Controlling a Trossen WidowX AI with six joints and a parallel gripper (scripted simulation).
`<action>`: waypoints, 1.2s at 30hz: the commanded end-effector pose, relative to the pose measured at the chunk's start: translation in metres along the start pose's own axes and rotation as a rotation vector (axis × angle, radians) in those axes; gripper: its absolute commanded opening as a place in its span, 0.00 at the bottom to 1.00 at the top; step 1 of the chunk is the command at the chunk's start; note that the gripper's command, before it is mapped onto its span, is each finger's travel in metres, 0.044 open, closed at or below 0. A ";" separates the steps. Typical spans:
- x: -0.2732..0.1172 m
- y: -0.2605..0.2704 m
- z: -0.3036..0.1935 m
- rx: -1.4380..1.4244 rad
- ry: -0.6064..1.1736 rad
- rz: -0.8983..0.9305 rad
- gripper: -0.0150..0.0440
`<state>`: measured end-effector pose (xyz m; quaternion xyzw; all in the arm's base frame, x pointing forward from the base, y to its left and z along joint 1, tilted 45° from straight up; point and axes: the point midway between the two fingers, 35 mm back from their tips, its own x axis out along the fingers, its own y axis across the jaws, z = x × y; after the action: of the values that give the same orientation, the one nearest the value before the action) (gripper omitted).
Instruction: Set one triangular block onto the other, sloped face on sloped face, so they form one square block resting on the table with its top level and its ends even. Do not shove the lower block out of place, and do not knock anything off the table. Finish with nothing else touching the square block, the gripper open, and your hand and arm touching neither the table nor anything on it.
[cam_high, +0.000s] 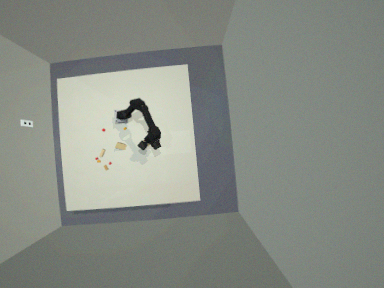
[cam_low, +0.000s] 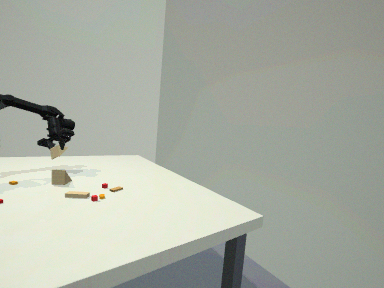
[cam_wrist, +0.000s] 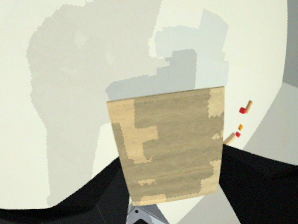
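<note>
One wooden triangular block (cam_low: 60, 177) (cam_high: 120, 146) rests on the table, with its slope facing right in the exterior view. My gripper (cam_high: 150, 145) (cam_low: 55, 146) (cam_wrist: 168, 151) is shut on the other triangular block (cam_low: 58, 152) (cam_wrist: 172, 145). The held block is in the air, tilted, above the height of the resting one, with a gap between them. In the top view the gripper is to the right of the resting block, and the held block is mostly hidden under the hand. The resting block cannot be made out in the wrist view.
A light wooden bar (cam_high: 102, 152) (cam_low: 77, 194), a smaller bar (cam_high: 106, 167) (cam_low: 116, 189), red cubes (cam_low: 94, 198) (cam_low: 104, 185) and an orange piece (cam_low: 102, 196) lie near the resting block. Another orange piece (cam_high: 125, 128) (cam_low: 13, 183) and a red piece (cam_high: 103, 130) lie nearer the arm's base.
</note>
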<state>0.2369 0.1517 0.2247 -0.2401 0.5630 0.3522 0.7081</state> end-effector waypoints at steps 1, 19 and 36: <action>0.002 -0.001 -0.001 0.150 0.004 0.034 0.25; 0.005 -0.002 -0.003 0.755 0.029 0.160 0.25; 0.005 -0.005 -0.004 1.325 0.106 0.279 0.25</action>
<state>0.2383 0.1478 0.2195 0.2593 0.7133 0.0432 0.6497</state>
